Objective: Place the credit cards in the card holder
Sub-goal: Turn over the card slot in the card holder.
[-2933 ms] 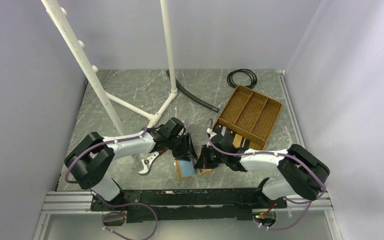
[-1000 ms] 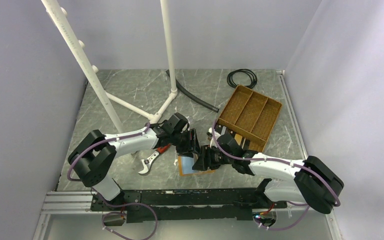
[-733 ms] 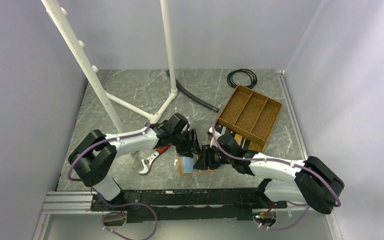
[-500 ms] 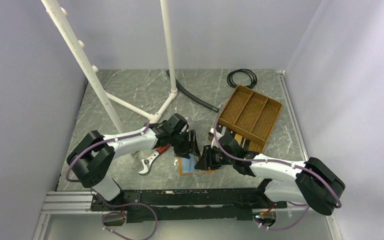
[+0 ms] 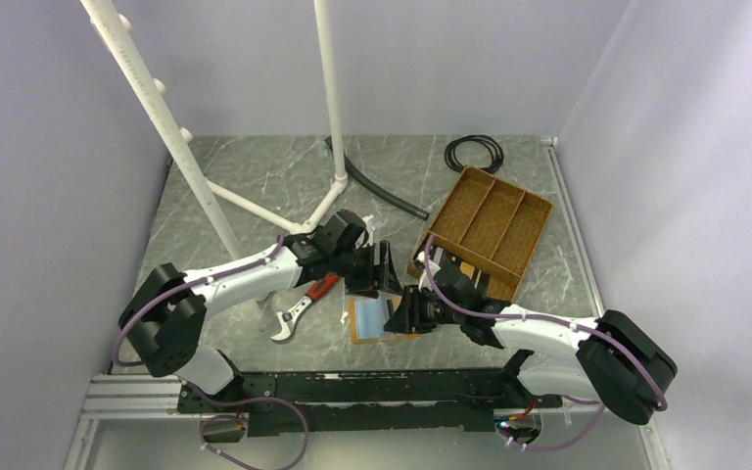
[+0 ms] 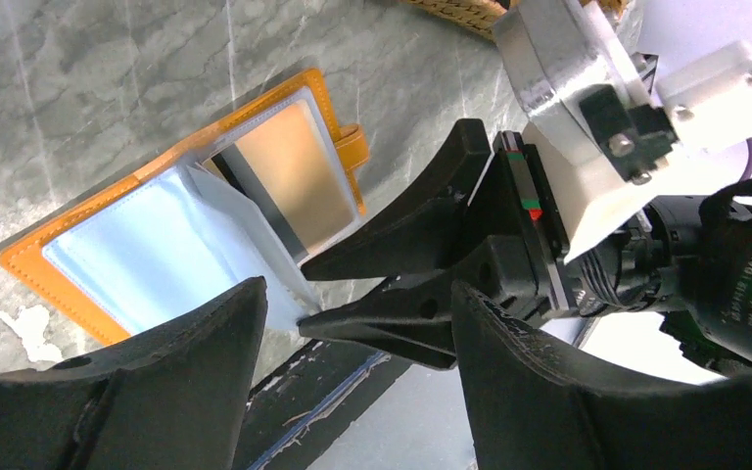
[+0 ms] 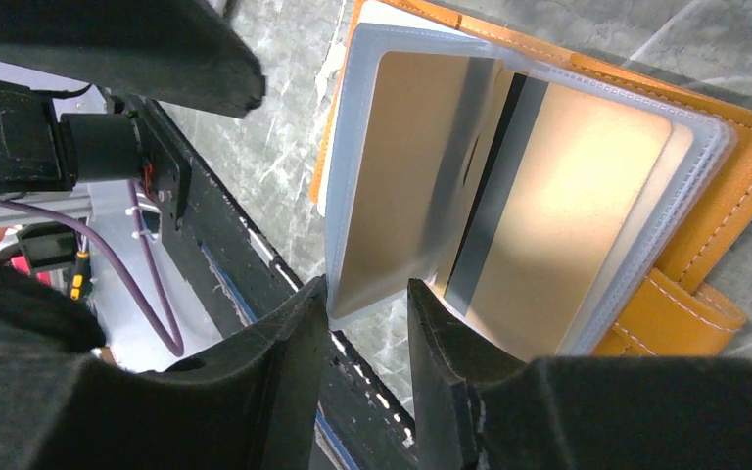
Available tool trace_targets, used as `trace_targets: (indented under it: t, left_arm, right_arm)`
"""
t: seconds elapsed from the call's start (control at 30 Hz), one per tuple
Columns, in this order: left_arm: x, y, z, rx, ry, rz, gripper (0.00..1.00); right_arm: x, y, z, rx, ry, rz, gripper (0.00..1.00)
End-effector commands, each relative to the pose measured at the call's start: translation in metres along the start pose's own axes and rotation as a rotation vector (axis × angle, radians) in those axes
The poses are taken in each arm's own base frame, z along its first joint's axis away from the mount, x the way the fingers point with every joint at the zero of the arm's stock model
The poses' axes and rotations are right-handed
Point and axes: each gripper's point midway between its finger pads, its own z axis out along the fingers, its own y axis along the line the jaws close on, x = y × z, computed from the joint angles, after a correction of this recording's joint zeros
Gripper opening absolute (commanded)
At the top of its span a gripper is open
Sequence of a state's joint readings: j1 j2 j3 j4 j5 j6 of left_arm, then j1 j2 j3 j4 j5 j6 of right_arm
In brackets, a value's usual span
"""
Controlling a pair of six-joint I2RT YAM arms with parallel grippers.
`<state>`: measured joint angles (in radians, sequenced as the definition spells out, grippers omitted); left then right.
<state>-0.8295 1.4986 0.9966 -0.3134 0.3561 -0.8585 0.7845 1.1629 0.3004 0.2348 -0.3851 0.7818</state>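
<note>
One card holder [image 5: 380, 318], one tray [image 5: 490, 228]

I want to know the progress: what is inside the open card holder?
The card holder lies open; a tan card with a dark stripe sits in a clear sleeve. Sleeves beneath are hidden.

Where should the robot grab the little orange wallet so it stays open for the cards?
Best by the free edge of a clear sleeve, from the near side. The card holder lies open and flat, so its leather cover gives little to pinch, while a sleeve stands up. The right gripper already has its fingers on either side of that edge, though whether it grips is unclear. The left gripper is open above.
</note>
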Motion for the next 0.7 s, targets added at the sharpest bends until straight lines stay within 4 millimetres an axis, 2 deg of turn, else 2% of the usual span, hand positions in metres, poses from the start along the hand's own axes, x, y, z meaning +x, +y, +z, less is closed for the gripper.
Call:
trace_targets:
  t: [0.0, 0.4, 0.67]
  left_arm:
    - [-0.010, -0.021, 0.008, 0.078, -0.004, 0.028, 0.74]
    - [-0.011, -0.029, 0.022, 0.117, 0.018, 0.031, 0.74]
    - [-0.009, -0.049, 0.021, 0.150, 0.019, 0.061, 0.74]
  right_arm:
    - [-0.007, 0.006, -0.001, -0.029, -0.030, -0.014, 0.37]
    - [-0.006, 0.003, 0.002, -0.022, -0.021, -0.013, 0.36]
    - [-0.006, 0.003, 0.002, -0.016, -0.019, -0.017, 0.36]
